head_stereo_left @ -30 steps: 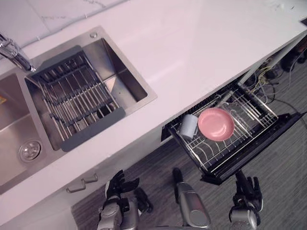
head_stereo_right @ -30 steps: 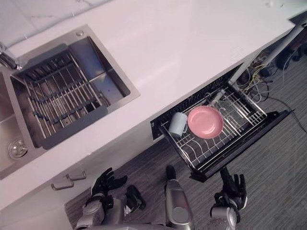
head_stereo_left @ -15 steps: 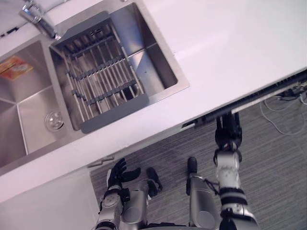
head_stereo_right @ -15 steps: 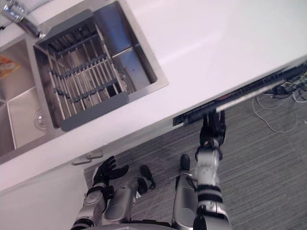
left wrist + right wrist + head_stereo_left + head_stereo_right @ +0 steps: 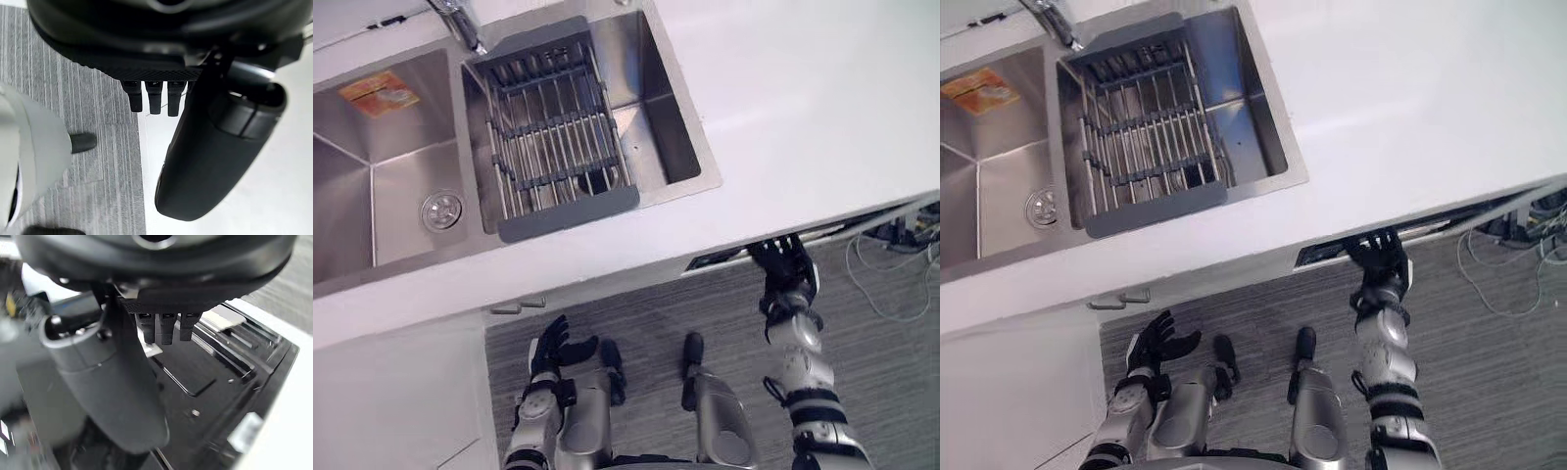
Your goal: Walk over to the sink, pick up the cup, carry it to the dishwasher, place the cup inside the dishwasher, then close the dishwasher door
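Observation:
The dishwasher door (image 5: pixel 720 258) shows as a thin dark slit under the white counter's front edge, almost flush with the cabinets. My right hand (image 5: pixel 785 266) is raised against that edge with its fingers straight, holding nothing. From the right wrist view its fingers (image 5: pixel 166 328) point at the door's black inner panel (image 5: pixel 205 377) from close up. What is inside the dishwasher is hidden. My left hand (image 5: pixel 551 345) hangs low by the cabinet front, open and empty; its fingers (image 5: pixel 154 100) are straight over the carpet.
The double steel sink (image 5: pixel 372 186) lies at the upper left, with a grey drying rack (image 5: pixel 553 137) across its right basin and the faucet (image 5: pixel 460 24) behind. A drawer handle (image 5: pixel 519 305) sits below the counter. Loose cables (image 5: pixel 901 274) trail on the grey carpet at right.
One second ago the dishwasher rack stood pulled out with a cup and a pink plate in it. My right hand has risen to the door, which is now nearly shut. The camera has also shifted.

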